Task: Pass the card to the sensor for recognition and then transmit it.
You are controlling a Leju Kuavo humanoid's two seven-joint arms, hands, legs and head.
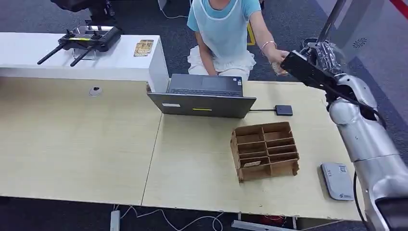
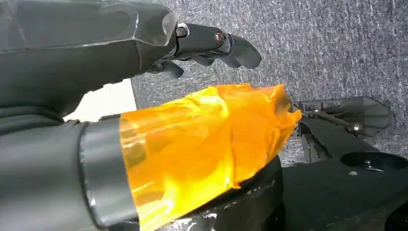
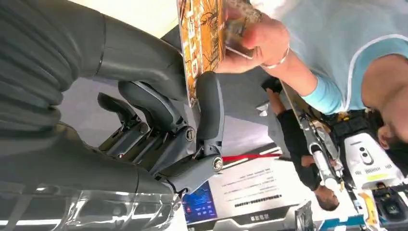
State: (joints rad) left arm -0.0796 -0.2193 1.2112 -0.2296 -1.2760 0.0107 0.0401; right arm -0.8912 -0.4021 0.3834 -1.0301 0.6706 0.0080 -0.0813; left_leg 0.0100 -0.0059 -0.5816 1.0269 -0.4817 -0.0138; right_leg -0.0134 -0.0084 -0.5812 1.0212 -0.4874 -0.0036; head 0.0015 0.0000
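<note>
- Right hand: raised beyond the table's far right corner, thumb and fingers pinching the lower edge of the orange patterned card.
- Person's hand: grips the same card at its opposite end.
- Left hand: hangs over grey carpet, fingers loosely curled, holding nothing.
- Card reader: lies at the table's near right edge, beside the cardboard divider box.

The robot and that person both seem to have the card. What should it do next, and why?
Probably loosen its fingers and let go. The right hand is stretched out past the table's far edge, and the person's hand already grips the card, so the handover looks nearly done.
</note>
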